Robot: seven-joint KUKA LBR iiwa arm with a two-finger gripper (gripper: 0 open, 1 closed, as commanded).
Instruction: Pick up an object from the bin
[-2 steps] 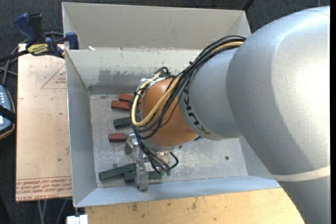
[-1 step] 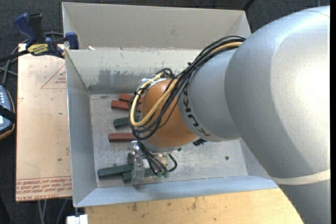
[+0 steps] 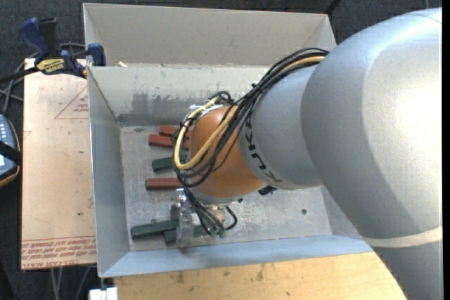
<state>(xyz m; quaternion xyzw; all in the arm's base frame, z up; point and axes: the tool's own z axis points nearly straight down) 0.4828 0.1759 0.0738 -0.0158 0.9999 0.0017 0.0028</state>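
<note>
**Item:** dark green flat stick-shaped block (image 3: 149,230), material not determinable; appears to be painted wood or plastic.

**Location:** floor of the grey metal bin (image 3: 105,151), at 7 o'clock. It lies flat just beside the near wall, long axis running 9 to 3.

**Gripper** (image 3: 184,225): low over the floor at the block's 3 o'clock end, under the orange wrist cover. Whether the jaws are apart, together or clamped on the block cannot be told, nor whether they touch it.

**Neighbours:** reddish-brown flat stick (image 3: 162,184) at 12 o'clock of the item, apart from it. A second dark green stick (image 3: 163,164) lies beyond that. Reddish-brown sticks (image 3: 163,138) lie together at the bin's 10 o'clock.

**Handling (judged):**
- Light and stiff, not fragile.
- Faces probably smooth, so some slip under a light pinch.
- Low profile on the floor leaves little edge to catch.

**Hold (judged):**
- Across the narrow width, nearer the middle than the end, so it lifts level.
- An end grip would let the 9 o'clock end droop.
- The near wall leaves little room on the 6 o'clock side.
</note>
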